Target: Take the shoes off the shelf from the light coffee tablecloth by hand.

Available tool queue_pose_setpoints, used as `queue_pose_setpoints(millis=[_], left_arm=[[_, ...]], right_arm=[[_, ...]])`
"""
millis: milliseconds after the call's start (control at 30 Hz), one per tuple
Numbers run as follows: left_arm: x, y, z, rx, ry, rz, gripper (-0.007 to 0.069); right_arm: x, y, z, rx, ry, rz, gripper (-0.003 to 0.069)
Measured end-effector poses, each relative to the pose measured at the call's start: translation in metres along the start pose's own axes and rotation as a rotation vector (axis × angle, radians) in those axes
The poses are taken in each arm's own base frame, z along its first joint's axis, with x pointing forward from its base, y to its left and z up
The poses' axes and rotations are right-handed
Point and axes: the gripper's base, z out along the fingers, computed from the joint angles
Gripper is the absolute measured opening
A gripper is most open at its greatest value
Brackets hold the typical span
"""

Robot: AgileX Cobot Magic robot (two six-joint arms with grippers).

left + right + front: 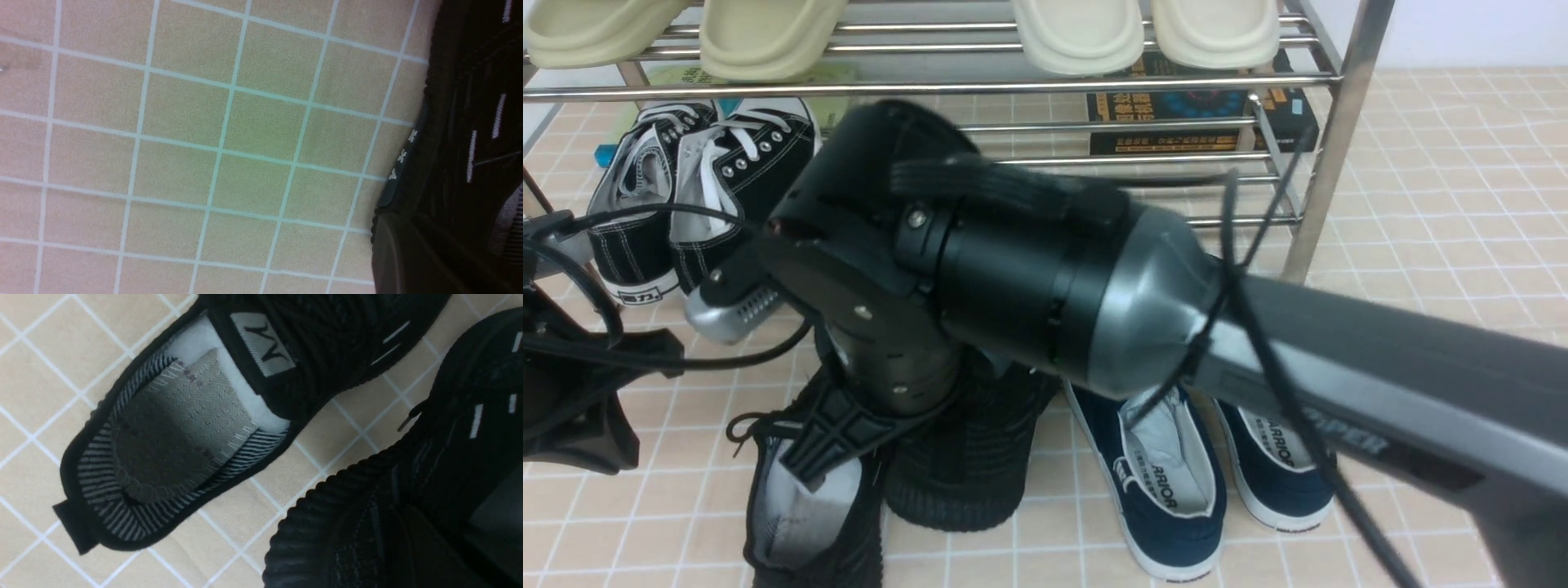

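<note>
Both black knit lace-up sneakers with ribbed black soles are already off the shiny chrome rod shelf. One stands on the light beige-pink grid-printed tablecloth covering the desk, just in front of the shelf's lowest tier; the other is still held up, tilted, close beside it. The task looks nearly done.

The right arm reaches across in front of the shelf, its wrist hanging low over the pair. The right arm's jaws are pressed together at the open collar of one sneaker, with knit pinched between them. The left arm waits off the shelf's left end, and the left arm's jaws also appear closed, on nothing visible.

If knit or the loose black lace stays caught after release, lifting would drag or tip that sneaker. A wide swing back could sweep the navy slip-ons with white rims, which sit in front of the shelf's right half, or strike its front post. The slack black cables could hook on a rod end.
</note>
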Motion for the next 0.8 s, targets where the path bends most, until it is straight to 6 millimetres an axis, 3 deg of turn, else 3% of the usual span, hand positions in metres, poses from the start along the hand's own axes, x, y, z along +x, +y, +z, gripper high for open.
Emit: queue_pose_setpoints(millis=[167, 367, 667, 800], left_arm=[[0.0, 0.0, 0.0, 0.0, -0.002, 0.001, 0.0052], [0.0, 0.0, 0.0, 0.0, -0.003, 0.001, 0.0052], [-0.001, 0.0, 0.0, 0.001, -0.013, 0.001, 0.0058], [-0.001, 0.0, 0.0, 0.001, -0.015, 0.001, 0.0064]], right_arm=[[0.002, 0.006, 0.02, -0.011, 0.037, -0.002, 0.0022], [0.002, 0.008, 0.023, -0.027, 0.046, 0.002, 0.0061], [0.005, 0.017, 0.022, -0.127, 0.073, 0.007, 0.0348], [0.005, 0.019, 0.017, -0.162, 0.073, 0.017, 0.0425]])
